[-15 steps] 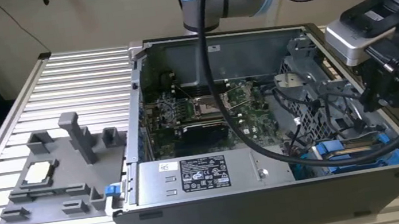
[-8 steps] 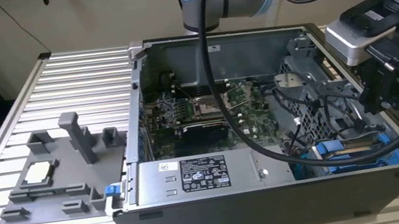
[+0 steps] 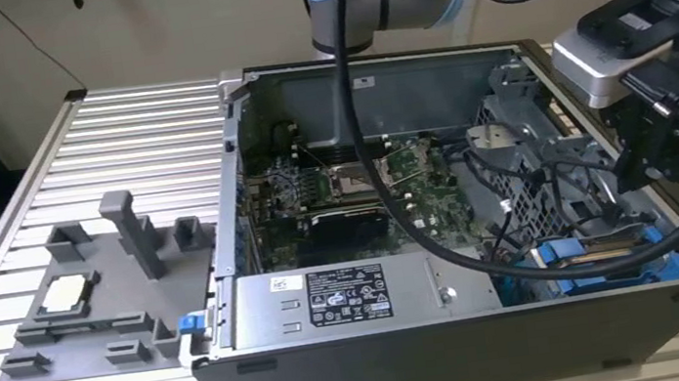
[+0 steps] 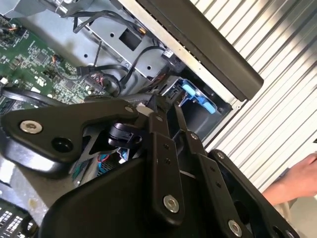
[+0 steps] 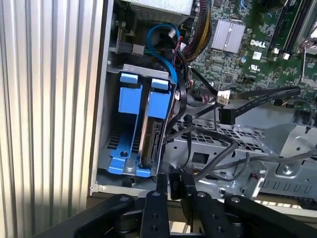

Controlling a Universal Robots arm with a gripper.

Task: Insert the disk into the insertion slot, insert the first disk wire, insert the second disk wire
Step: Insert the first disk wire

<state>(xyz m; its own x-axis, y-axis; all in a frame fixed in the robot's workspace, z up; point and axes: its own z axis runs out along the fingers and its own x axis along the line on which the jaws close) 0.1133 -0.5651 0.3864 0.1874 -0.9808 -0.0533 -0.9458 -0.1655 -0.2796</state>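
The disk (image 5: 150,144) stands on edge in its blue carrier (image 5: 159,101) inside the insertion slot (image 5: 115,126), at the case's front corner on the exterior view's right (image 3: 598,255). My gripper (image 5: 174,182) hangs at that corner of the case (image 3: 648,174), close to the disk's connector end. Its black fingers (image 5: 156,198) are drawn together on a small black wire connector (image 5: 176,187), and a black wire (image 5: 188,144) runs from it over the perforated cage. In the second wrist view the gripper tip (image 4: 151,104) sits beside a blue carrier tab (image 4: 198,96).
The open computer case (image 3: 231,264) lies on a ribbed aluminium table (image 3: 133,119), with the motherboard (image 3: 352,184) and silver power-supply box (image 3: 354,297) inside. A grey fixture (image 3: 91,302) stands at the exterior view's left. A person's hand (image 4: 297,178) is near the table edge.
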